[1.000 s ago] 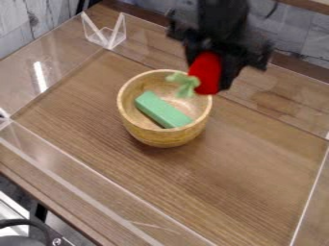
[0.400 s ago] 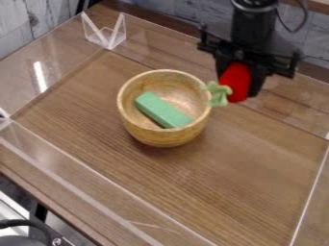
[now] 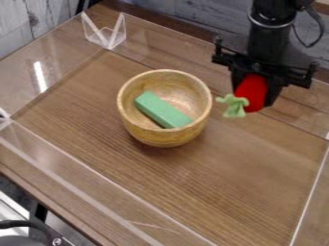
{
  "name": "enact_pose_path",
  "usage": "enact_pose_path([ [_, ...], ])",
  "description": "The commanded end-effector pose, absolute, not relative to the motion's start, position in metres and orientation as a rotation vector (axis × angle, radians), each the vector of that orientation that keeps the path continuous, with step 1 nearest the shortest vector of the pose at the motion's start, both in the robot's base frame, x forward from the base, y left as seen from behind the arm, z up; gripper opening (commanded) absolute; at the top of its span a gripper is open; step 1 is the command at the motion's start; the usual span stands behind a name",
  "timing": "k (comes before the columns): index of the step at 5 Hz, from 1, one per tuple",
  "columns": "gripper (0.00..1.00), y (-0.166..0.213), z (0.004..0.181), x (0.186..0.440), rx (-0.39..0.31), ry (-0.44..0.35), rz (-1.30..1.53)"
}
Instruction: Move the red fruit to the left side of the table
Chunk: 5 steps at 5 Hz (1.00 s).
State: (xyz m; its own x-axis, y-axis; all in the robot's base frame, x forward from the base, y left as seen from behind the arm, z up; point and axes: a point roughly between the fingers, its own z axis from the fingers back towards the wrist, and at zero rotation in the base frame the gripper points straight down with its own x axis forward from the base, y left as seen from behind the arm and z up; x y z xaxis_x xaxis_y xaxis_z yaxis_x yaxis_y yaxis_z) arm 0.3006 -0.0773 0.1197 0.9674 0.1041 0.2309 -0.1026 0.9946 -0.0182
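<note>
While the tool (image 3: 255, 91) grips the red fruit (image 3: 248, 94) above the worktop (image 3: 244, 192), a wooden bowl (image 3: 164, 108) with a green block (image 3: 162, 109) sits beside it.

One red fruit (image 3: 251, 92), green stem showing. One green block (image 3: 162, 109). One round wooden bowl (image 3: 164, 135). One black gripper (image 3: 261, 81) on one arm. One wood-grain table (image 3: 193, 187). Clear acrylic walls (image 3: 38, 72) around its edges; number of panels cannot be told
</note>
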Motion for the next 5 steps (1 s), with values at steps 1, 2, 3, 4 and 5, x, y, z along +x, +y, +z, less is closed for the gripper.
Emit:
enact_pose_path([
  [1,0.0,-0.066,0.133,0.306,-0.018,-0.267,0.084],
  [2,0.0,-0.056,0.136,0.308,-0.027,-0.265,0.059],
  [3,0.0,-0.068,0.134,0.309,-0.032,-0.27,0.09],
  [4,0.0,-0.079,0.133,0.31,-0.036,-0.275,0.12],
  [5,0.0,-0.074,0.123,0.318,-0.038,-0.276,0.14],
])
